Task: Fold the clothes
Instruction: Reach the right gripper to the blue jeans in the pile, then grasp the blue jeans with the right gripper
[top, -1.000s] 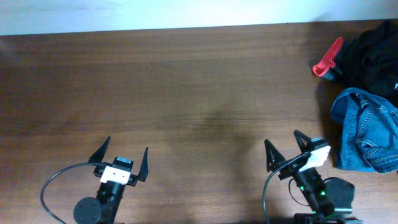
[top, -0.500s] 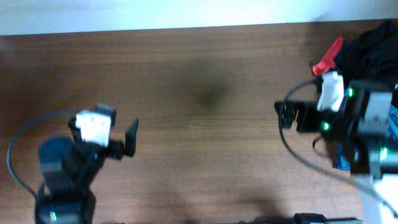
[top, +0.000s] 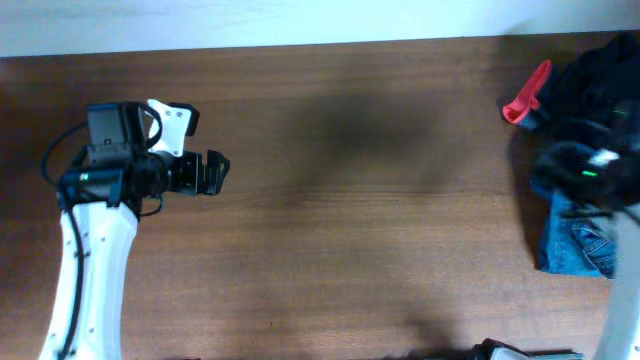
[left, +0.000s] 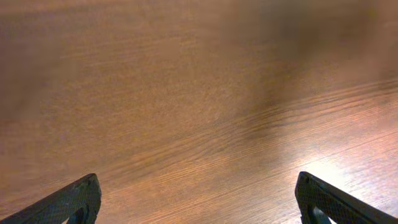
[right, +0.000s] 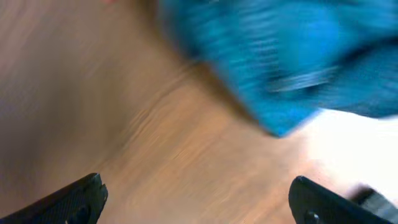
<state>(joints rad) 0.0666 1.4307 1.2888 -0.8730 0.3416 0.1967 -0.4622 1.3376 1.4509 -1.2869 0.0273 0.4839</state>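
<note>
The blue denim jeans (top: 572, 240) lie crumpled at the table's right edge, partly under my right arm. In the blurred right wrist view the jeans (right: 292, 56) fill the upper right, beyond the fingertips. My right gripper (right: 199, 199) is open and empty over bare wood just short of the denim; in the overhead view it is a blur above the jeans (top: 585, 170). My left gripper (top: 215, 172) is open and empty over the left part of the table, far from the jeans; its view (left: 199, 196) shows only wood.
A heap of black clothing (top: 600, 85) sits at the far right corner with red cloth (top: 526, 95) at its left edge. The table's far edge (top: 300, 45) meets a white wall.
Both arms have risen from their rest spots at the near edge. The left arm has moved toward the table's far edge; the right arm has moved right, over the jeans.
</note>
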